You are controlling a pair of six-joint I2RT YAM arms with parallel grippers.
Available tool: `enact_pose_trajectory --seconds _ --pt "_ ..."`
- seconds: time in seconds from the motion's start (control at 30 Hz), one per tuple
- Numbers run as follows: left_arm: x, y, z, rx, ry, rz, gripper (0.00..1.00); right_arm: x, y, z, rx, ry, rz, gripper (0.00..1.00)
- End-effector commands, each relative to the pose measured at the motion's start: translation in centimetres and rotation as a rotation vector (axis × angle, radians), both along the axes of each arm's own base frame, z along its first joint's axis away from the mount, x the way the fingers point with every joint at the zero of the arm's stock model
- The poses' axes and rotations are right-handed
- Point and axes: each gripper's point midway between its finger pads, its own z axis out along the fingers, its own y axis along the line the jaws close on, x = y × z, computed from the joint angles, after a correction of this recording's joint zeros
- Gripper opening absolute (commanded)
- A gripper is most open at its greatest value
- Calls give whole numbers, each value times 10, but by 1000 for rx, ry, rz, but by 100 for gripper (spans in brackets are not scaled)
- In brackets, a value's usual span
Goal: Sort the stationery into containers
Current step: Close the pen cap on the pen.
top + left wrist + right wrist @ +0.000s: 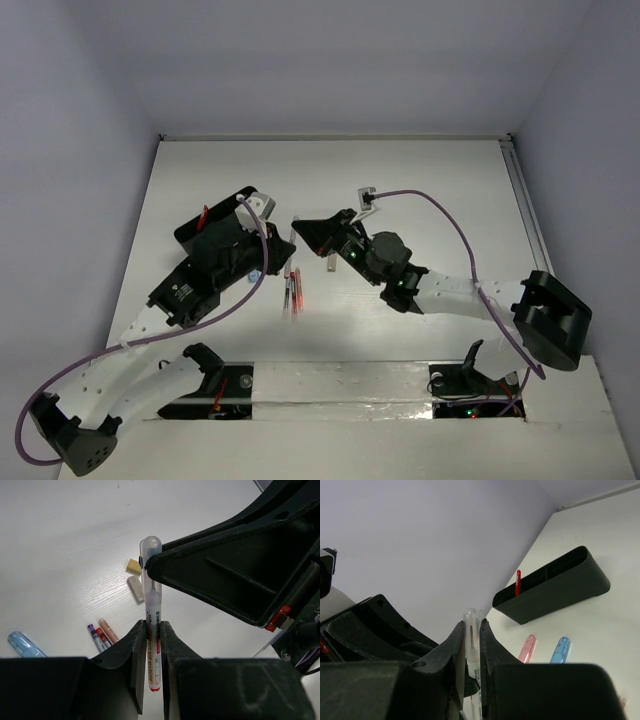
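A white marker with a clear cap is clamped in both grippers above the table. My left gripper is shut on its printed barrel. My right gripper is shut on its capped end, and its dark finger shows at the cap in the left wrist view. In the top view the two grippers meet tip to tip, left and right. The long black box lies on the table with a red pen standing in it; it also shows behind the left arm.
On the table lie a beige eraser, a white eraser, several short pens, a blue capsule and a pink capsule. Red pens lie in front of the grippers. Walls enclose the table.
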Motion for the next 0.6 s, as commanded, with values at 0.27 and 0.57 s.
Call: enact_pose_trajectory --seconds 0.27,0.57 --pt "24 19 59 -108 -197 148 0 -36 31 0 -16 4 182 0" --pt "36 23 51 -83 -176 211 0 -18 36 22 -9 -66 110 0"
